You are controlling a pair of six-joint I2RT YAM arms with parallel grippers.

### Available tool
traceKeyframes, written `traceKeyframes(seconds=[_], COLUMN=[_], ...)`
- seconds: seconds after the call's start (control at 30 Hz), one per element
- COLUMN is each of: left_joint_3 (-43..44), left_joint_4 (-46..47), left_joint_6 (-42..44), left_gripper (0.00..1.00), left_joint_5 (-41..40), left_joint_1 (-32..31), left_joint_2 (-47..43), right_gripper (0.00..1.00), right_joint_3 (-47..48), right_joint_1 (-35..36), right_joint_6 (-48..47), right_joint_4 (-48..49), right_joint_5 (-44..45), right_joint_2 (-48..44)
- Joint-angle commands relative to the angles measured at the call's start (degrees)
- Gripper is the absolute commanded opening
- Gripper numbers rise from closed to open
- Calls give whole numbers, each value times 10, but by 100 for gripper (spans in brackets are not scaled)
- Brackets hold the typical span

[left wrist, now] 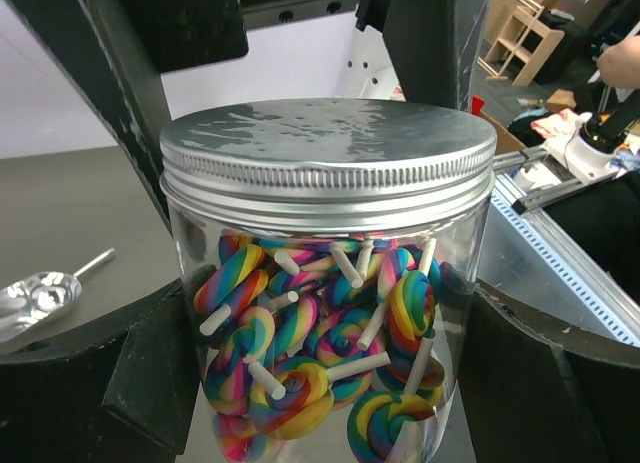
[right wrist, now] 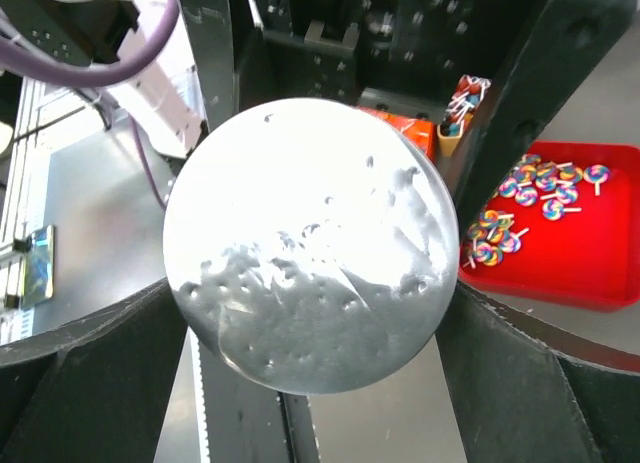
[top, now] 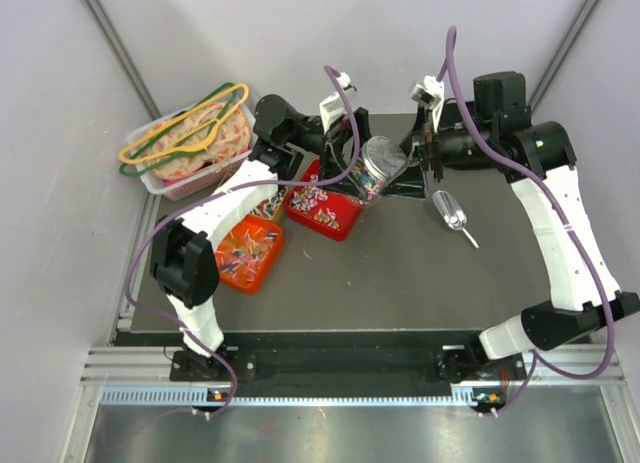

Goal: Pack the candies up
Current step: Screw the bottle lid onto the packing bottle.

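Observation:
A clear jar (top: 380, 166) with a silver screw lid (left wrist: 330, 143) is held up between both arms over the back of the mat. It is full of candies (left wrist: 330, 333), tiny rainbow swirl lollipops with white sticks. My left gripper (left wrist: 325, 383) is shut on the jar's body, one finger on each side. My right gripper (right wrist: 310, 343) is open at the lid (right wrist: 310, 243), whose flat top faces its camera. More candies (top: 318, 205) lie loose in the red tray (top: 345, 223), which also shows in the right wrist view (right wrist: 590, 273).
An orange tray (top: 250, 268) with more sweets lies left of the red one. A clear bin (top: 190, 178) holding pink-orange items and coloured hangers stands at the back left. A metal scoop (top: 452, 215) lies on the mat to the right, also in the left wrist view (left wrist: 40, 293).

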Motion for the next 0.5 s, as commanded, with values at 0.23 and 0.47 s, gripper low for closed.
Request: traceKeyframes(seconds=[0.23, 0.47], left_joint_3=[23, 6], left_joint_4=[45, 51], left_joint_6=[17, 17], left_gripper=[1, 1], left_joint_5=[72, 70], left_joint_1=[-2, -3], left_joint_2=[-19, -21], right_gripper=[99, 99], right_joint_3=[13, 45], right_joint_1=[29, 53], right_joint_6=[0, -4], right_joint_4=[-5, -2], right_joint_5=[-39, -17], right_joint_2=[9, 38])
